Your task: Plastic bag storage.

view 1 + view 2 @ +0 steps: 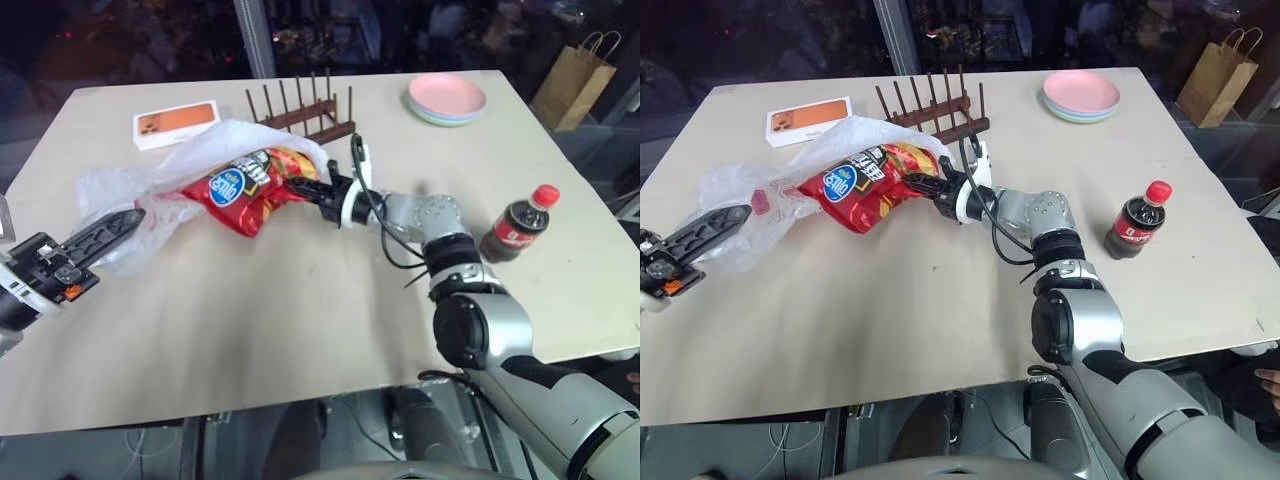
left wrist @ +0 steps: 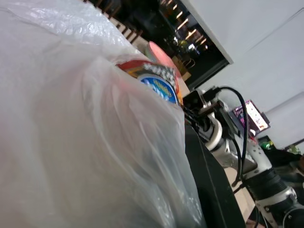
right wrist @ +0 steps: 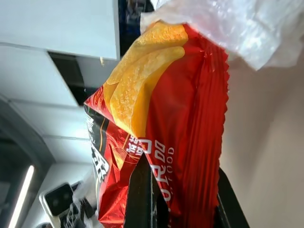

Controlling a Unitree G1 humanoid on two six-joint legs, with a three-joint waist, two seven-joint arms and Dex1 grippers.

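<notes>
Red chip packet (image 1: 245, 187), clamped in the right tool (image 1: 300, 188), points lengthwise into the plastic bag (image 1: 150, 200), whose near edge the left tool (image 1: 125, 222) pinches.

Above the table (image 1: 300, 330) we find the chip packet (image 1: 245, 185) near the middle, its far end tucked partly into the plastic bag (image 1: 150, 195), which spreads toward our left. Our right gripper (image 1: 300, 188) meets the packet's right end; our left gripper (image 1: 105, 232) lies against the bag's left side, seemingly pinching it. Behind the bag sit a flat box (image 1: 175, 123) and, to its right, a peg rack (image 1: 305, 110). The plates (image 1: 447, 98) lie at the far right, a bottle (image 1: 518, 226) nearer on the right, and a paper bag (image 1: 573, 80) stands beyond the table's edge.
</notes>
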